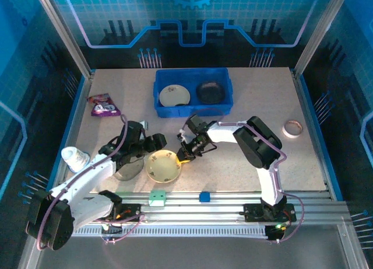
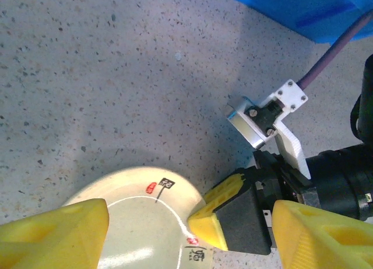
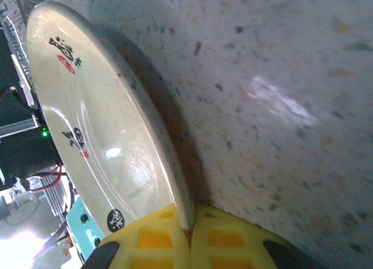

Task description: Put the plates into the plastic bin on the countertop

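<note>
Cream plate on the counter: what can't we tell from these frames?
- Right wrist: the cream plate has its lower rim hidden by the right pincer and the frame bottom, so grip depth is unclear.
- Left wrist: most of that plate is cut off by the bottom edge.
- Top: the grey plate is mostly under the left arm.

A glossy cream plate (image 1: pixel 163 166) with small painted marks is pinched at its rim between the yellow fingers (image 3: pixel 154 240) of the right gripper (image 1: pixel 185 154), low over the speckled beige countertop (image 1: pixel 262 94). Its far rim sits clear of the spread fingers (image 2: pixel 58 228) of the left gripper (image 1: pixel 155 144). A smoky grey plate (image 1: pixel 129 168) lies just beside those fingers. Beyond both fingertips, the blue plastic bin (image 1: pixel 192 110) holds a second cream plate (image 1: pixel 174 95) and a black plate (image 1: pixel 211 92) abreast.
</note>
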